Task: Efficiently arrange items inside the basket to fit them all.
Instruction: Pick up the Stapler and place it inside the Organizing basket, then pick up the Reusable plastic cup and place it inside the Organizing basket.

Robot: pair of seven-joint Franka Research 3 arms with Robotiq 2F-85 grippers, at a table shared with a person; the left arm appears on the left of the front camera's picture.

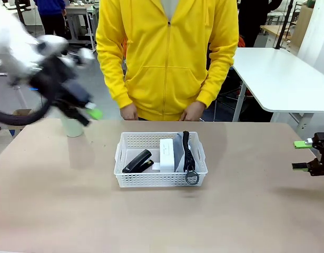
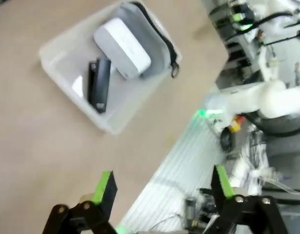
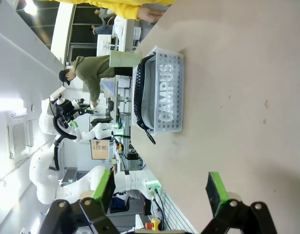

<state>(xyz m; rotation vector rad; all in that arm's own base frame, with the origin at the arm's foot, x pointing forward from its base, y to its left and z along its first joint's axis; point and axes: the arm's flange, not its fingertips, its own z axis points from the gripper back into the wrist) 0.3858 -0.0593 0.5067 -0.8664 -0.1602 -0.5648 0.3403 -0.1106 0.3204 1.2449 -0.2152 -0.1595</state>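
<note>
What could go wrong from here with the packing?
1. The open left claw is motion-blurred close to the pale green cup on the table; a knock could tip it.
2. The stapler, white device and pouch crowd the basket, so the cup may not fit.
3. The pouch's ring hangs over the front rim and could snag.

I'm seeing bare floor at the left end of the basket (image 1: 151, 179), beside the stapler (image 1: 138, 161). The white box (image 1: 167, 154) and the upright pouch (image 1: 182, 150) are filling its right half. Behind the basket, the person's hands (image 1: 129, 112) are hanging at the table (image 1: 151, 221) edge. The cup (image 1: 72, 127) is standing far-left of the basket. In front of it the tabletop is lying open.
</note>
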